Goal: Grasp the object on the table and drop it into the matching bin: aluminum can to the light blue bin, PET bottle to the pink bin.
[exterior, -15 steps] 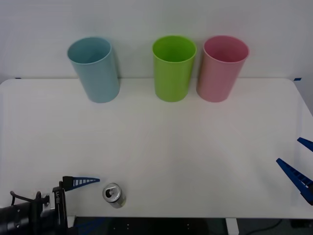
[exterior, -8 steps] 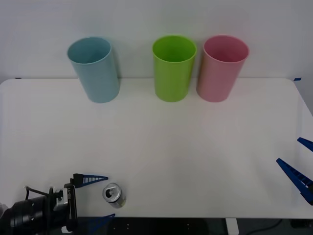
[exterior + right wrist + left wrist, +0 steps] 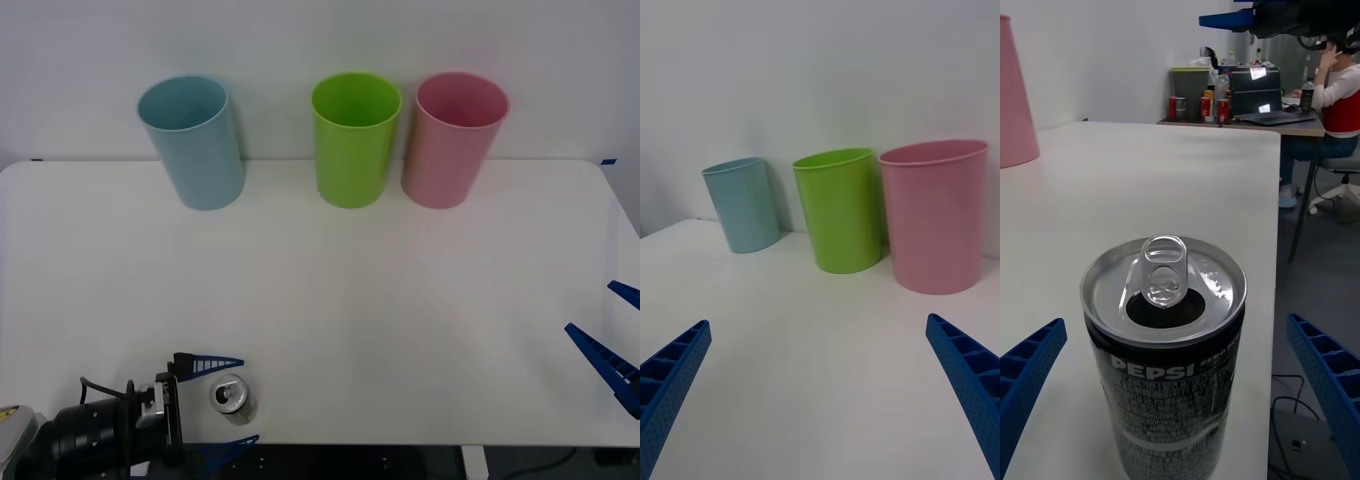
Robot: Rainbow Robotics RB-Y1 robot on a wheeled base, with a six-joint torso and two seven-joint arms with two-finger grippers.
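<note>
Three bins line table's far edge — perhaps against wall.

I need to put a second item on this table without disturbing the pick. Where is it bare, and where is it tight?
The whole middle of the table is bare, from the bins' bases to the near edge. The right gripper waits open at the right edge. It is tight at the back, where the green bin and pink bin almost touch, and near-left, where the left gripper, jaws open, flanks the aluminum can.
</note>
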